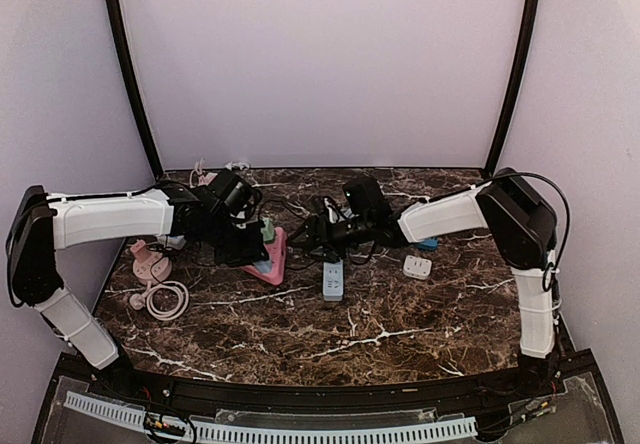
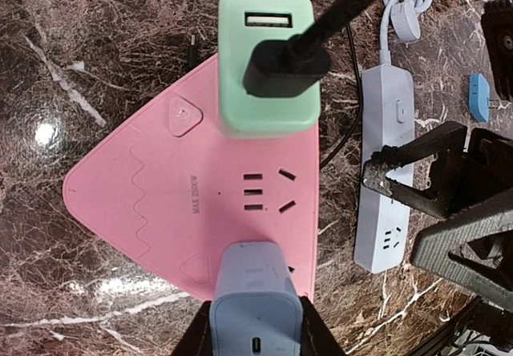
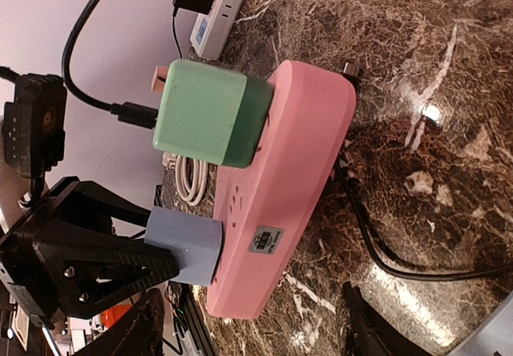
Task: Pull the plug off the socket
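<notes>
The left gripper (image 2: 256,333) was pressed together on the blue-grey plug (image 2: 255,292), one finger on each flank, no gap showing on either side. That plug sat in the near corner of the pink power strip (image 2: 160,204), right under the wrist, so nothing lay between the gripper and its target. The plug's long axis stood straight up out of the strip's flat face, pointing back along the fingers, and I'd judge the pull had to go that way too, up and away from the face rather than sideways.

At the far corner a green charger (image 2: 268,91) was plugged in with a black cable (image 2: 345,7) leading off, well clear of the grip. A white power strip (image 2: 385,155) lay just beside the pink one on the marble table (image 2: 80,51).

The right gripper (image 3: 256,336) was spread wide, holding nothing, low and close by the strip's long edge. The left was plainly the arm on the job.

From above, the left arm (image 1: 110,214) reached in from its side, elbow bent, wrist tipped down over the strip. The right arm (image 1: 440,214) stretched across toward it, forearm nearly level.
</notes>
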Controlling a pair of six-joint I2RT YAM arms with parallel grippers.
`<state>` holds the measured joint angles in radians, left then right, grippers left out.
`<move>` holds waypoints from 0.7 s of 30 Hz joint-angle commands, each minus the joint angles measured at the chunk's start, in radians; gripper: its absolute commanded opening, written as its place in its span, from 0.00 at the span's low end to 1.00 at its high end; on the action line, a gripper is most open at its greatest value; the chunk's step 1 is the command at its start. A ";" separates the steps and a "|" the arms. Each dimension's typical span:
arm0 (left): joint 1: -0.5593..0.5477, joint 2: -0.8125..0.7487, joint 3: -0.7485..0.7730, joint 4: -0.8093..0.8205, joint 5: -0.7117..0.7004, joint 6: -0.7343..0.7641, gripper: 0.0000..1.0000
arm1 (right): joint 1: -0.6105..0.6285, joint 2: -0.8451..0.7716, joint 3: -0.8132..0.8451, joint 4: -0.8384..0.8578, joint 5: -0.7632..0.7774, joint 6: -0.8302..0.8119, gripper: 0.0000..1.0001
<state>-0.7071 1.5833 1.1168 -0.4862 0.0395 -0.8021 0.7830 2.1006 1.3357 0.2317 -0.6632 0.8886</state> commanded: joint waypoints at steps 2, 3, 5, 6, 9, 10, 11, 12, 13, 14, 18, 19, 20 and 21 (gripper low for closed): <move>-0.008 -0.082 -0.042 0.087 0.026 -0.030 0.00 | 0.020 0.055 0.075 0.028 -0.017 0.020 0.69; -0.008 -0.087 -0.056 0.093 0.029 -0.033 0.00 | 0.023 0.065 0.085 0.028 -0.015 0.023 0.69; -0.008 -0.099 -0.075 0.117 0.037 -0.041 0.00 | 0.030 0.083 0.102 0.026 -0.015 0.026 0.68; -0.008 -0.108 -0.081 0.130 0.039 -0.047 0.00 | 0.033 0.092 0.110 0.026 -0.015 0.027 0.68; -0.008 -0.129 -0.108 0.161 0.044 -0.056 0.00 | 0.046 0.119 0.137 0.014 -0.015 0.023 0.68; -0.007 -0.134 -0.114 0.166 0.045 -0.060 0.00 | 0.048 0.125 0.144 0.012 -0.015 0.021 0.67; -0.008 -0.140 -0.123 0.176 0.046 -0.061 0.00 | 0.052 0.130 0.153 0.009 -0.014 0.020 0.67; -0.008 -0.143 -0.130 0.181 0.047 -0.063 0.00 | 0.053 0.134 0.159 0.006 -0.013 0.019 0.66; -0.008 -0.149 -0.133 0.188 0.048 -0.064 0.00 | 0.057 0.140 0.165 0.001 -0.013 0.018 0.65; -0.008 -0.151 -0.138 0.191 0.049 -0.065 0.00 | 0.060 0.143 0.169 0.001 -0.013 0.018 0.64; -0.008 -0.154 -0.147 0.219 0.062 -0.069 0.00 | 0.069 0.150 0.186 -0.006 -0.006 0.021 0.57; -0.008 -0.153 -0.150 0.224 0.065 -0.072 0.00 | 0.070 0.156 0.192 -0.008 -0.005 0.022 0.54; -0.008 -0.152 -0.153 0.233 0.071 -0.074 0.00 | 0.072 0.160 0.199 -0.013 -0.001 0.021 0.51; -0.008 -0.153 -0.156 0.237 0.073 -0.076 0.00 | 0.074 0.165 0.209 -0.023 0.005 0.021 0.48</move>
<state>-0.7109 1.4731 0.9718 -0.3313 0.0914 -0.8684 0.8429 2.2356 1.4952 0.2203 -0.6682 0.9115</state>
